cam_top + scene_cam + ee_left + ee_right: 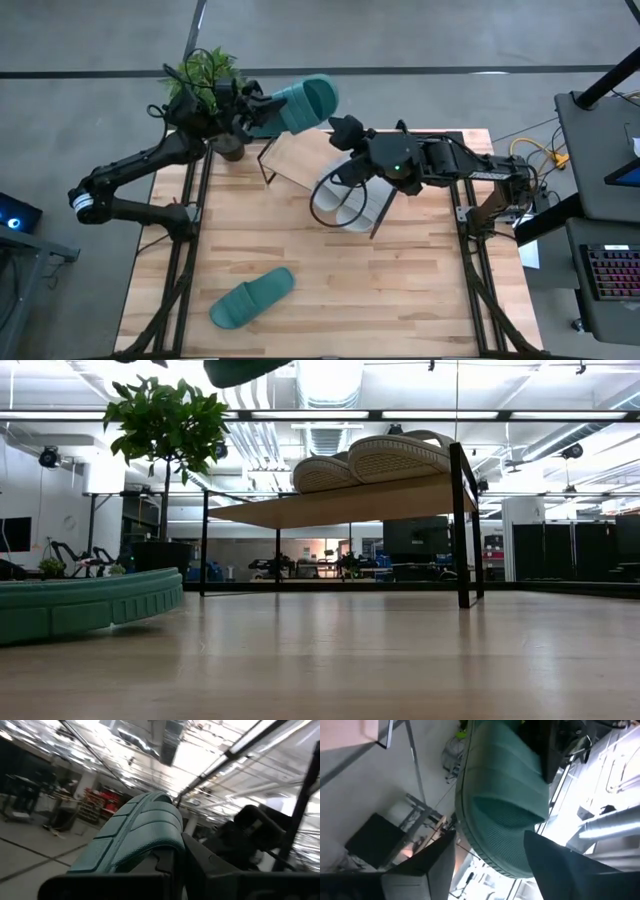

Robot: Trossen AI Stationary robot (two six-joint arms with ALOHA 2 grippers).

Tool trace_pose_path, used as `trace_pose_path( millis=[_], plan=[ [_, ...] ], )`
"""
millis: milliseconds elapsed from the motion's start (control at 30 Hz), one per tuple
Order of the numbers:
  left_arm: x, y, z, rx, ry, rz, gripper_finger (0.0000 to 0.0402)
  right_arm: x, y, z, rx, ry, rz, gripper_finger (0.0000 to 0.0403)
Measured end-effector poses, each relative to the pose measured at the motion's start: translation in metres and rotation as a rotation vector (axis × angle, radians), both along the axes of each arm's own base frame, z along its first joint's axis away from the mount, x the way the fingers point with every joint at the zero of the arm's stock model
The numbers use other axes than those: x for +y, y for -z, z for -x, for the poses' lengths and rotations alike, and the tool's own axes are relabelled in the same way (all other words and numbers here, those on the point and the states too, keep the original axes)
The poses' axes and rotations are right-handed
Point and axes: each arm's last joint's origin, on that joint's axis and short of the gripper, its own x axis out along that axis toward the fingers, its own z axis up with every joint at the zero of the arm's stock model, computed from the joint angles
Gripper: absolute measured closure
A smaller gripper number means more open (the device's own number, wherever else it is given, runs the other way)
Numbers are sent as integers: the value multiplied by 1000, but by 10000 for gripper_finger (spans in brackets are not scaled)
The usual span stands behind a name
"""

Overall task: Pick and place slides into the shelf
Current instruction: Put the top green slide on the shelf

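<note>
While my left gripper stays out of this description as a mover, I can say it is clamped on a teal sandal, held in the air beyond the far edge of the table, just behind the shelf and next to the potted plant. In the left wrist view the ribbed strap arches above the fingers, so I judge the hold sits on the strap or sole edge near it. My right gripper hangs over the shelf with its fingers spread, holding nothing; its wrist view looks between them at the raised teal sandal. Two grey sandals already lie on the shelf's right half. The second teal sandal lies on the table near the front left. These look like light, soft foam: they should bend under a pinch and could pivot if taken by the toe. I would grip across the strap, where the ribs give purchase.
</note>
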Motion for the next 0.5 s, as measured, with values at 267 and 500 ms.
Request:
trace_pose_path(
  millis=[267,500],
  plan=[
    [-4,0,0,21,121,-11,401,-3,-1,0,61,-10,62,179],
    [-4,0,0,23,154,-6,401,-5,0,-2,42,-16,44,179]
  ],
)
